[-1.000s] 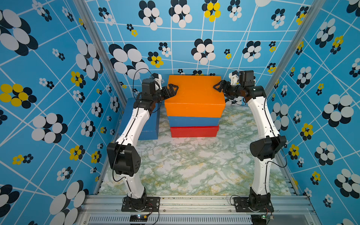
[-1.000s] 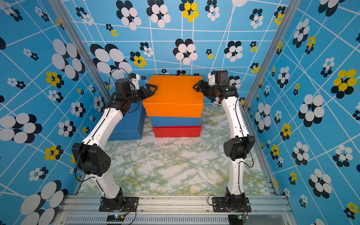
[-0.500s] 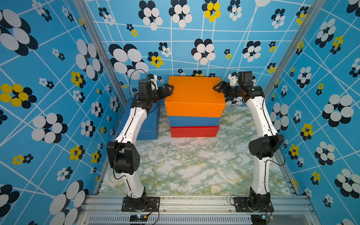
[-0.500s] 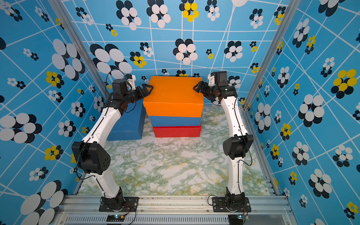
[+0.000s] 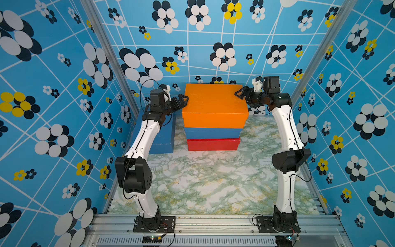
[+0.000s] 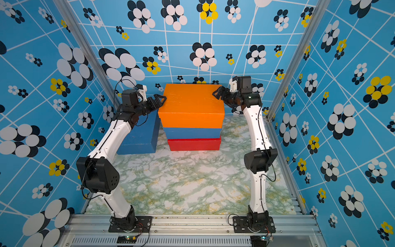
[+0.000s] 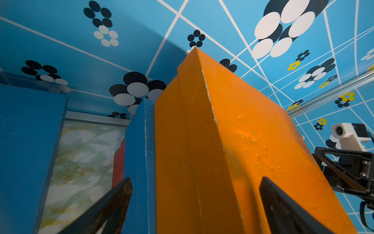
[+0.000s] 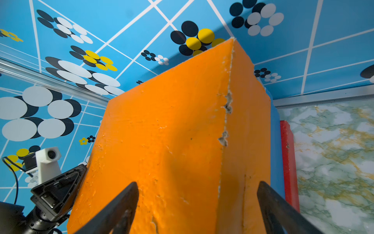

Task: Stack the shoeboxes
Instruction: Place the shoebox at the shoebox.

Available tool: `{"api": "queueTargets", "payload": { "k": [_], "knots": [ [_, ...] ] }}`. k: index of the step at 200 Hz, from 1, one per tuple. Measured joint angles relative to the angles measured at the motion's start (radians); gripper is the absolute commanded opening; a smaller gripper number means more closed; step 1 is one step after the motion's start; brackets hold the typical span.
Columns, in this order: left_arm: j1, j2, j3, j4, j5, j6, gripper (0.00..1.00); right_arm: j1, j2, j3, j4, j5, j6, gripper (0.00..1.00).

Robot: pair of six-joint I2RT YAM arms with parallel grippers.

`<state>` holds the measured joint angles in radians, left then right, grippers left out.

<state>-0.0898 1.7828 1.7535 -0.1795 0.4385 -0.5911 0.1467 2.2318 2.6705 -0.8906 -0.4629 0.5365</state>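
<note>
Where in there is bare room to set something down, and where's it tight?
Widest bare patch: the marble tabletop in front of the red box, between the left arm and right arm. A smaller strip runs beside the right arm. Crowded: the slit between the lone blue box and the stack, and the orange box, flanked by the left gripper and right gripper.
</note>
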Motion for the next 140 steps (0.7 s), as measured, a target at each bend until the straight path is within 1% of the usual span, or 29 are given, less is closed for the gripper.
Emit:
{"api": "queueTargets", "payload": {
  "k": [40,68,88,108,140],
  "knots": [
    [0.006,-0.071,-0.042,0.002,-0.005,-0.003,0.99,0.001,-0.053,0.000,-0.065,-0.011,-0.030,0.95],
    [0.017,-0.112,-0.067,0.008,-0.005,-0.010,0.99,0.002,-0.144,-0.020,-0.085,-0.010,-0.055,0.95],
    [0.023,-0.138,-0.082,0.008,-0.011,-0.011,0.99,0.003,-0.235,-0.076,-0.085,0.005,-0.069,0.95],
    [0.025,-0.166,-0.096,0.009,-0.016,-0.010,1.00,0.008,-0.361,-0.229,-0.041,0.019,-0.074,0.95],
    [0.034,-0.213,-0.134,0.012,-0.019,-0.010,1.00,0.022,-0.586,-0.609,0.099,0.047,-0.064,0.95]
  ]
}}
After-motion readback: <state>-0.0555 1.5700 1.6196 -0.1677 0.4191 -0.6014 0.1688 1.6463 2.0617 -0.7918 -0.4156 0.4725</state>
